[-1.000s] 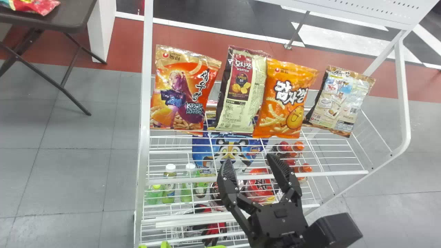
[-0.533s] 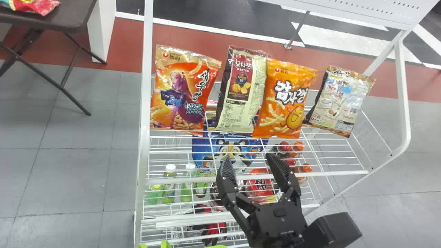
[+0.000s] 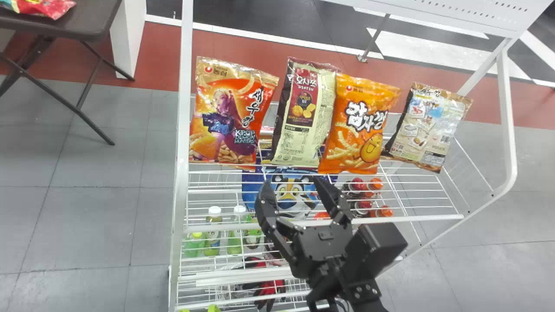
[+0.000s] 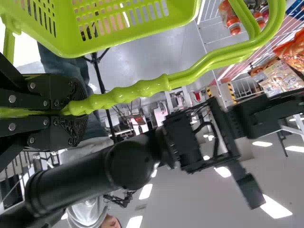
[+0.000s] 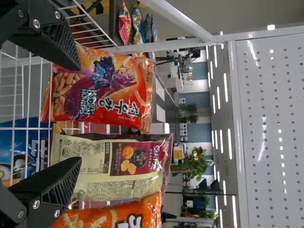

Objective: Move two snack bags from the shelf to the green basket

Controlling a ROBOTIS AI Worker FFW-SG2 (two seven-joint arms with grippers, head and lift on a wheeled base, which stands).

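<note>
Snack bags stand between the left and right edges of the shelf. Step: pick approach. Right tool, wide open, empty, requires alignment with one bag, then advance. Left tool clamps the green basket's handle.

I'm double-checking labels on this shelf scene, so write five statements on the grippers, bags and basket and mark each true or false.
1. The right gripper is open. True.
2. The left gripper holds a snack bag. False: it is closed on the handle of the green basket.
3. Four snack bags stand side by side on the shelf. True.
4. The blue tiger bag shares their level. False: it is lower.
5. A red packet lies on the dark table. True.
</note>
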